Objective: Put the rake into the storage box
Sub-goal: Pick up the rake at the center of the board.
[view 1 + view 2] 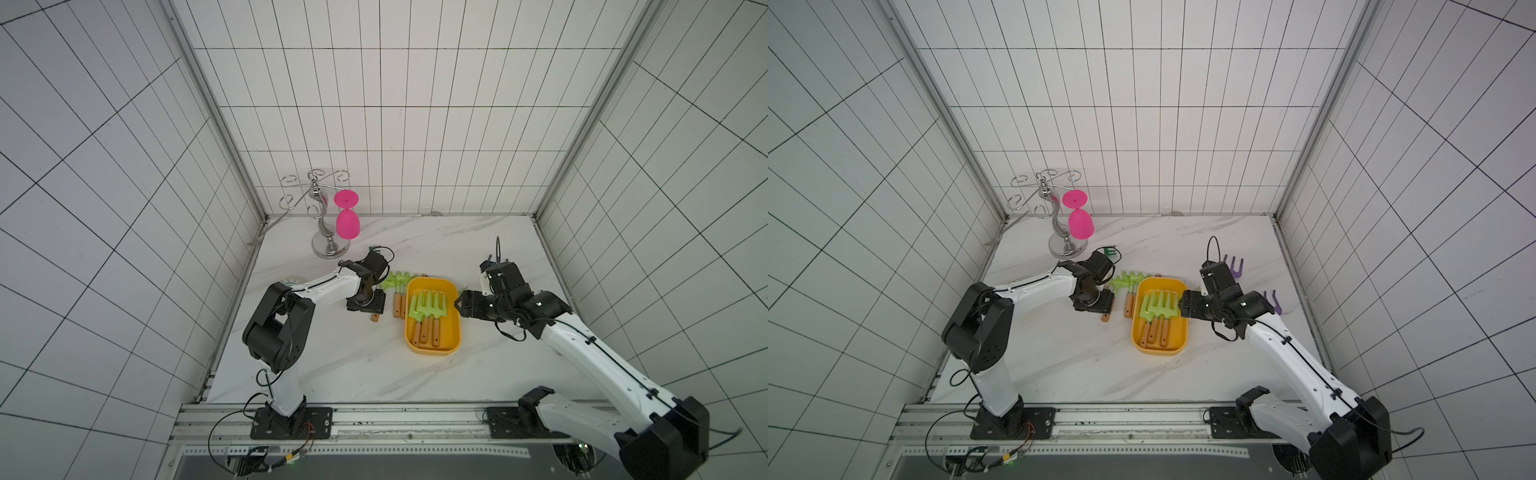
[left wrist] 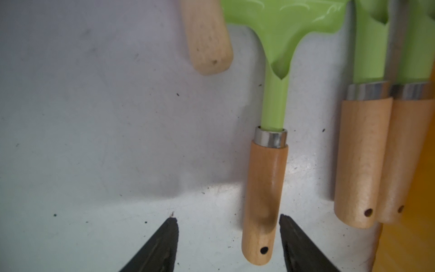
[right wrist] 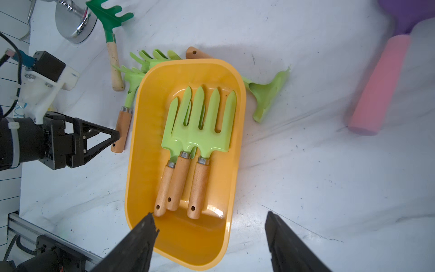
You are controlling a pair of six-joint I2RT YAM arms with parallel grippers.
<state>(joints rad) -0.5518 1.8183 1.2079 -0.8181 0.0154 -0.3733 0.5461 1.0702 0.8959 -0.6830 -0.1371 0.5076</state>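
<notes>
The yellow-orange storage box [image 1: 445, 334] [image 1: 1174, 334] [image 3: 188, 235] lies mid-table and holds three light-green rakes [image 1: 428, 309] [image 3: 200, 122] with wooden handles. Just left of the box, a light-green rake [image 2: 266, 188] [image 3: 121, 131] lies flat on the table. Its handle end [image 1: 375, 318] [image 1: 1105, 318] sticks out from under my left gripper [image 2: 227, 217] [image 1: 368, 305]. The jaws are open and straddle that handle: one fingertip is close beside it and the other stands well clear. My right gripper [image 3: 210, 214] [image 1: 459, 305] hovers open over the box's right rim, holding nothing.
Two more light-green rakes [image 2: 362, 153] [image 1: 398, 305] lie between the straddled rake and the box. A dark green rake [image 3: 113, 21] lies near the chrome glass rack [image 1: 328, 245], which holds a pink goblet [image 1: 347, 220]. Purple forks [image 1: 1235, 266] lie at the right.
</notes>
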